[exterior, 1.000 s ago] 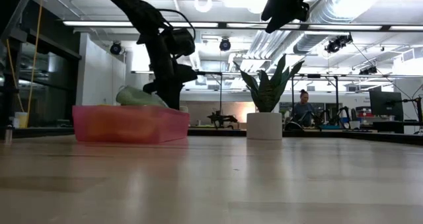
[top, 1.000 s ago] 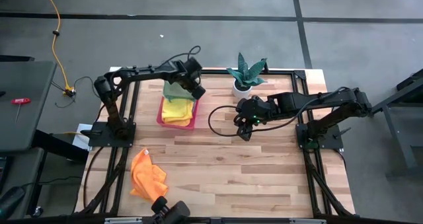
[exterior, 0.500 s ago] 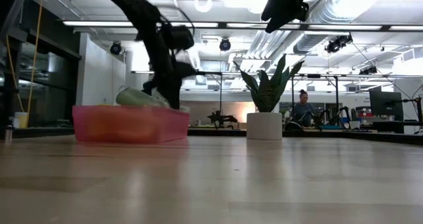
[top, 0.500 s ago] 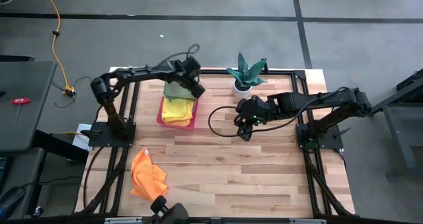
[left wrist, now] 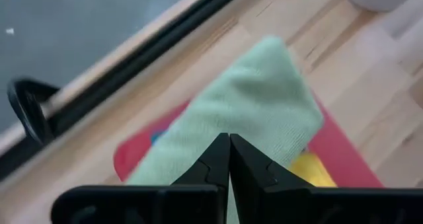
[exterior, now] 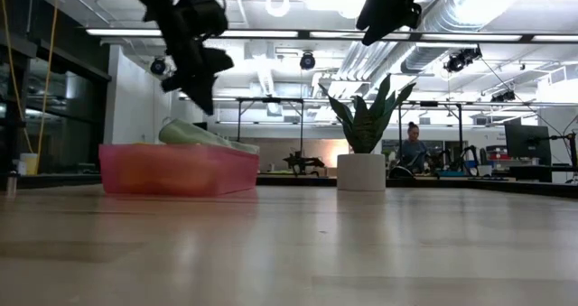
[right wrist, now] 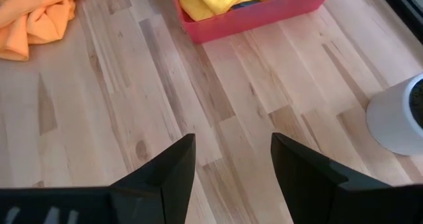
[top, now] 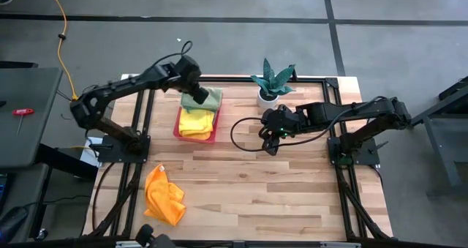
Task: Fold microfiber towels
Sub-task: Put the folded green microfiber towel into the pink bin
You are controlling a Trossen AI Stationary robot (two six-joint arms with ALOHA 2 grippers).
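Now orange towel (top: 164, 194) crumpled, lower left of high view, still unfolded. Left gripper (top: 194, 96) fingers together, empty, above green towel (top: 207, 98) on tray (top: 178, 131); nearer. Right gripper (top: 272, 145) fingers apart, centre.

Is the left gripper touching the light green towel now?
Apart. In the low view, the left gripper hangs above the light green towel, with background showing between them.

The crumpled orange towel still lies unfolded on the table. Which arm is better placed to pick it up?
Probably the right gripper: it is open and hangs over bare table. The left gripper is shut above the pink tray. The crumpled orange microfiber towel lies far from both.
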